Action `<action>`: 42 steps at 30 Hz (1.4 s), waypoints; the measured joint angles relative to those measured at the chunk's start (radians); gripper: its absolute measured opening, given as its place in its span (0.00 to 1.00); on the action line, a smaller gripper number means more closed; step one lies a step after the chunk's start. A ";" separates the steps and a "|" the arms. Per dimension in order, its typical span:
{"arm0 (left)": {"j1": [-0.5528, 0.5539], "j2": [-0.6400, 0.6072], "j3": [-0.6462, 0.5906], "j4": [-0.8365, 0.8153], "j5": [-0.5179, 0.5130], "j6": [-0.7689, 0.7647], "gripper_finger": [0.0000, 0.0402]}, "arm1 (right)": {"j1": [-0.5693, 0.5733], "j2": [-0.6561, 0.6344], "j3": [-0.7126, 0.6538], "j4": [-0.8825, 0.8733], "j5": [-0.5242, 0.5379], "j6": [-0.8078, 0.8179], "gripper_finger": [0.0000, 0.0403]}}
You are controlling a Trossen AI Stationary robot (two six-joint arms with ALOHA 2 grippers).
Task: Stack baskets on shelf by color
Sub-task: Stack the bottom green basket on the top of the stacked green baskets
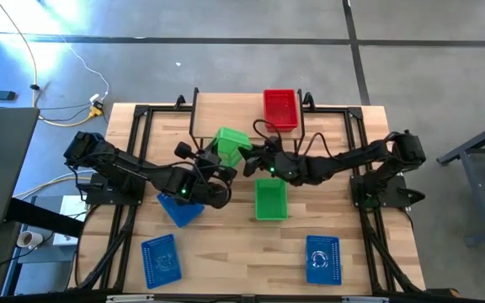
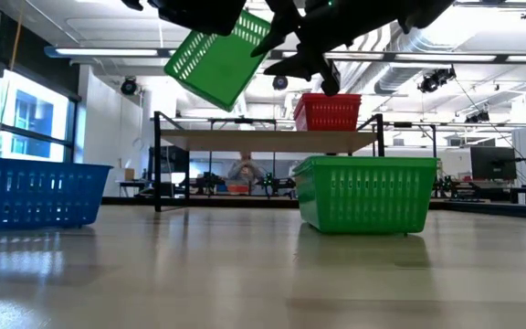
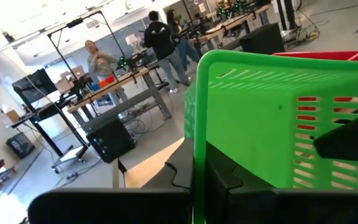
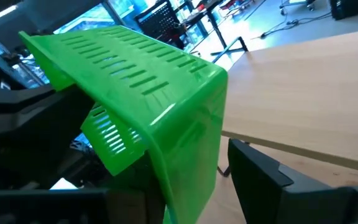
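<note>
A green basket (image 1: 230, 145) hangs tilted in the air just in front of the shelf (image 1: 226, 108), between my two grippers. My left gripper (image 1: 215, 167) is shut on it from the table's left. My right gripper (image 1: 255, 160) stands open at the basket's right corner (image 4: 191, 143), one finger on each side of the wall. A red basket (image 1: 279, 109) stands on the shelf's right end. A second green basket (image 1: 270, 200) rests on its base on the table. My left gripper pinches one wall of the green basket near a corner (image 3: 194, 168), one finger on each face. The fingers reach in about level from the table's left. The basket is lifted clear of table and shelf and tilts (image 2: 217, 59). I cannot tell whether my right gripper touches the basket.
Three blue baskets stand on the table: one (image 1: 179, 209) under my left arm, two near the front edge (image 1: 160, 258) (image 1: 322, 258). The shelf's left and middle show bare plank. Beyond the table, people stand at workbenches (image 3: 160, 37).
</note>
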 joint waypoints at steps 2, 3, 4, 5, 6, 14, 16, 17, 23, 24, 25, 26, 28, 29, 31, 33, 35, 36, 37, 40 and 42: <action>0.000 0.000 0.000 0.014 0.000 0.023 0.00 | -0.008 0.000 0.000 0.002 -0.029 0.004 0.35; 0.000 0.000 0.000 0.015 0.000 0.025 0.00 | -0.010 0.000 0.000 0.002 -0.039 0.004 0.33; 0.000 0.000 0.000 0.015 0.001 0.025 0.00 | -0.009 0.000 0.000 0.002 -0.045 0.004 0.30; -0.001 0.000 0.000 0.015 0.002 0.025 0.00 | -0.010 0.000 0.000 0.002 -0.047 0.001 0.27; -0.002 0.000 0.000 0.015 0.005 0.026 0.00 | -0.009 0.000 0.000 0.001 -0.048 -0.006 0.24; -0.004 0.000 0.000 0.021 0.018 0.021 0.00 | -0.013 0.000 0.000 -0.010 -0.078 -0.061 0.03; -0.004 0.000 0.000 0.027 0.032 0.021 0.00 | -0.018 0.000 0.000 -0.018 -0.089 -0.056 0.02; -0.004 0.000 0.000 0.032 0.043 0.021 0.00 | -0.019 0.000 0.000 -0.025 -0.091 -0.056 0.01; -0.004 0.000 0.000 0.038 0.091 0.041 0.06 | -0.019 0.000 -0.001 -0.042 -0.092 -0.060 0.00; -0.005 -0.001 0.000 0.039 0.103 0.048 0.07 | -0.019 0.000 -0.002 -0.042 -0.089 -0.063 0.00; -0.005 -0.001 0.000 0.041 0.114 0.056 0.09 | -0.019 0.000 -0.002 -0.043 -0.088 -0.063 0.00; -0.005 -0.002 0.000 0.042 0.126 0.067 0.11 | -0.019 0.000 -0.002 -0.045 -0.088 -0.064 0.00; -0.006 -0.002 0.000 0.041 0.157 0.074 0.16 | -0.019 0.000 -0.003 -0.052 -0.079 -0.067 0.00; -0.006 -0.002 0.000 0.041 0.170 0.074 0.18 | -0.019 0.000 -0.003 -0.056 -0.073 -0.067 0.00; -0.010 -0.002 0.000 0.042 0.193 0.073 0.22 | -0.019 0.000 -0.003 -0.063 -0.061 -0.070 0.00; -0.019 -0.002 0.000 0.042 0.222 0.063 0.26 | -0.019 0.000 -0.003 -0.074 -0.052 -0.072 0.00; -0.032 -0.002 0.000 0.042 0.239 0.053 0.29 | -0.018 0.000 -0.003 -0.082 -0.042 -0.070 0.00; -0.040 -0.002 0.000 0.042 0.243 0.053 0.30 | -0.018 0.000 -0.003 -0.085 -0.036 -0.070 0.00; -0.047 -0.002 0.000 0.042 0.249 0.055 0.32 | -0.018 0.000 -0.003 -0.088 -0.034 -0.071 0.00; -0.067 -0.001 0.000 0.041 0.276 0.066 0.33 | -0.026 -0.007 -0.003 -0.094 -0.036 -0.076 0.00; -0.079 -0.001 0.000 0.041 0.303 0.067 0.34 | -0.029 -0.015 -0.002 -0.093 -0.032 -0.080 0.00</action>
